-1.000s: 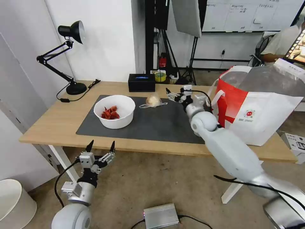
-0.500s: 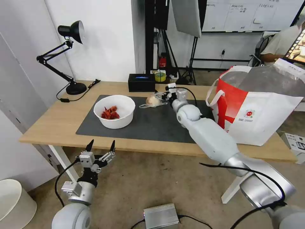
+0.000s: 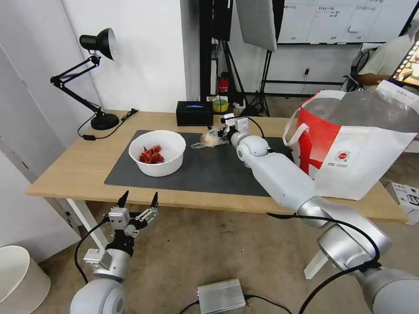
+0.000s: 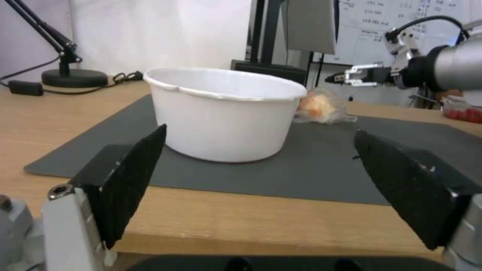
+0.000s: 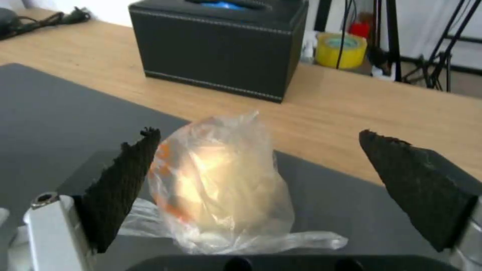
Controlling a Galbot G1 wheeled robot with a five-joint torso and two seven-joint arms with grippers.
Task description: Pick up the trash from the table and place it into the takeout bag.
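R claw (image 3: 214, 134) moved to 1 clear bag (image 3: 209, 138), spread; 1 bowl (image 3: 157, 152).

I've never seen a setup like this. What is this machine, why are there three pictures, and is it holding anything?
It is a two-armed robot on wheels. One picture comes from a camera on its head; the other two come from cameras on its wrists, looking out between the gripper fingers. The right gripper is open, reaching to a clear bag with a beige lump lying on the dark mat; it holds nothing yet. The left gripper hangs open in front of the table edge. On the mat also stands a white bowl with red shells. The takeout bag stands on the table's right end.
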